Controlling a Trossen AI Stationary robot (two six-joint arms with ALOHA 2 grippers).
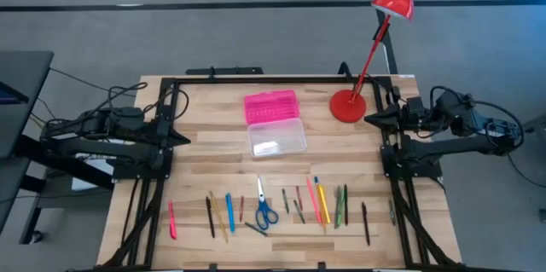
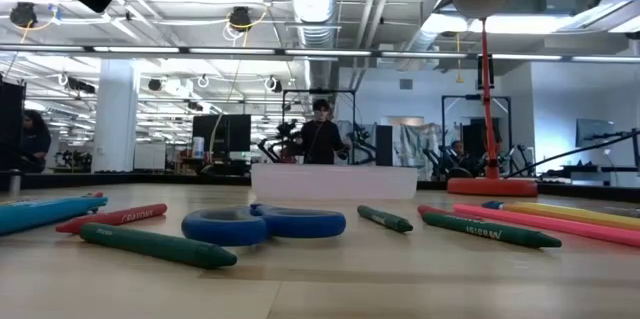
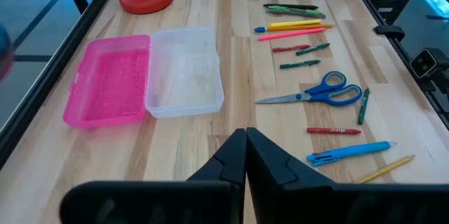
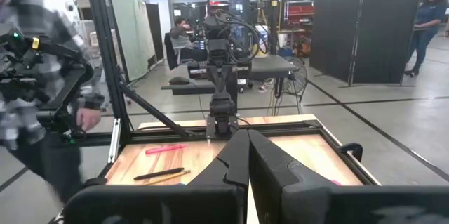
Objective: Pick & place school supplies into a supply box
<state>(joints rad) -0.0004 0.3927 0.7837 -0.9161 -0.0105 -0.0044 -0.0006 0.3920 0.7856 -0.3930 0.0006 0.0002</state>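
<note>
From above, the box (image 1: 275,123) sits open mid-table, pink lid (image 1: 270,106) flopped toward the lamp (image 1: 375,42) and the clear tray on the near side, with the pens and pencils (image 1: 320,202) and the scissors (image 1: 265,211) strung in a row along the front edge; both arms are parked at the table's sides, left gripper (image 1: 181,138) and right gripper (image 1: 371,118) each pinched together on nothing. The worry here: the pens lie so close together that a reach for one could nudge its neighbours or roll them off the edge. At table level the scissors' handles (image 2: 262,224) and crayons (image 2: 155,245) lie flat, so fingers would have to scrape right down to the wood (easy to slip off something that thin). The left wrist camera shows its fingers (image 3: 270,164) pressed together, and a light tray (image 3: 184,73) that a clumsy drop might shove. The right wrist camera shows its fingers (image 4: 270,164) together too, plus a person (image 4: 31,76) standing near the frame, who could get in the way.
</note>
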